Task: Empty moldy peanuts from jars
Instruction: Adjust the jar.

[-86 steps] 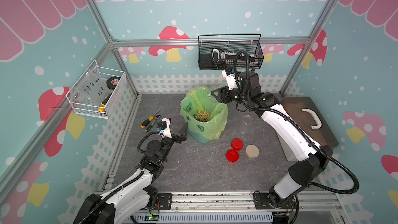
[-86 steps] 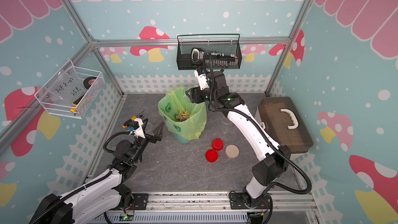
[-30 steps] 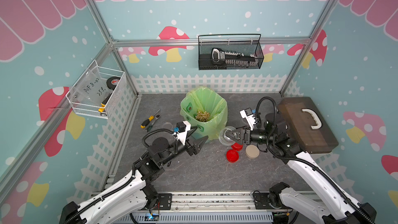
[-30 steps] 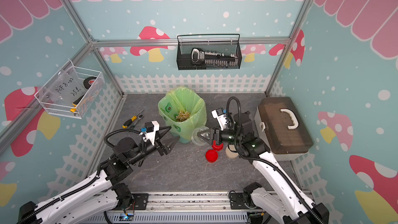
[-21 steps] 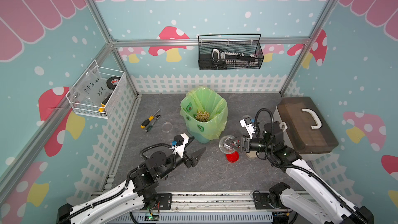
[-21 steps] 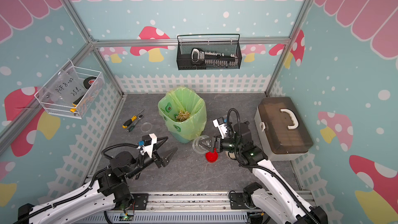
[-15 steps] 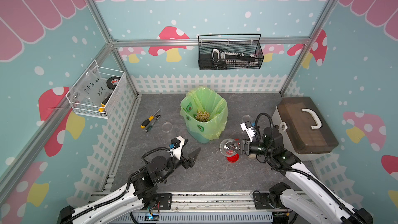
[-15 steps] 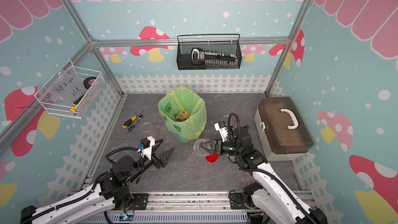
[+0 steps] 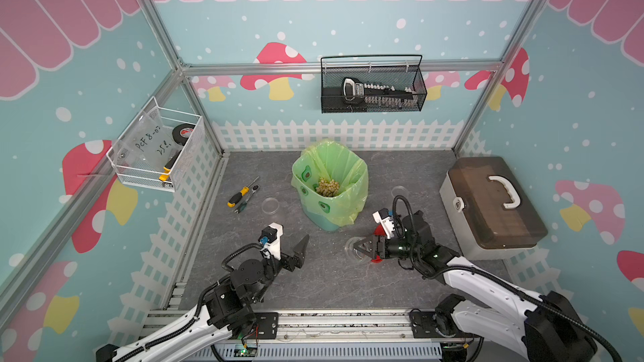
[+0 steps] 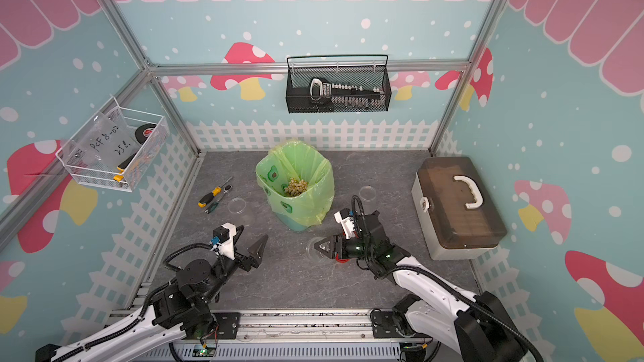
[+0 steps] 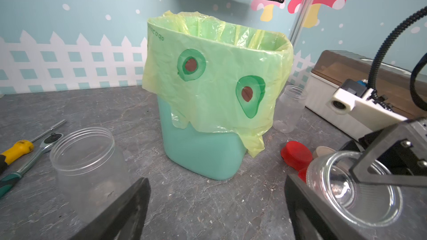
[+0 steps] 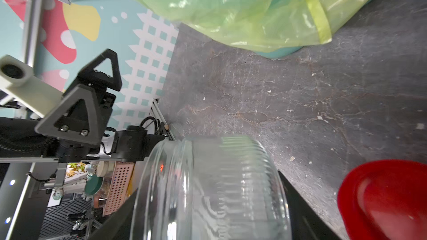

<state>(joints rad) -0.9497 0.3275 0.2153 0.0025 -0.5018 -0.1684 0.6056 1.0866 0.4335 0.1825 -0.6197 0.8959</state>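
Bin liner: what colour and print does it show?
Light green bin liner with darker green avocado motifs, clearest in the left wrist view.

Handwriting reading roughly "PCF 8-07" and "25" marks a clear plastic sheet (image 9: 150, 141) in the wall-hung white wire basket (image 9: 190, 154); a light-green plastic bin liner (image 11: 215, 102) carries small print ending "cargo".

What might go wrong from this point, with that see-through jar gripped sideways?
1. The right hand grips the clear jar on its side, low over the table; set down that way, it may roll off.
2. The red lids lie right beside it, so the jar could land on one and tip.
3. The left hand, open, sits close to an upright empty jar; a careless swing might knock it over.
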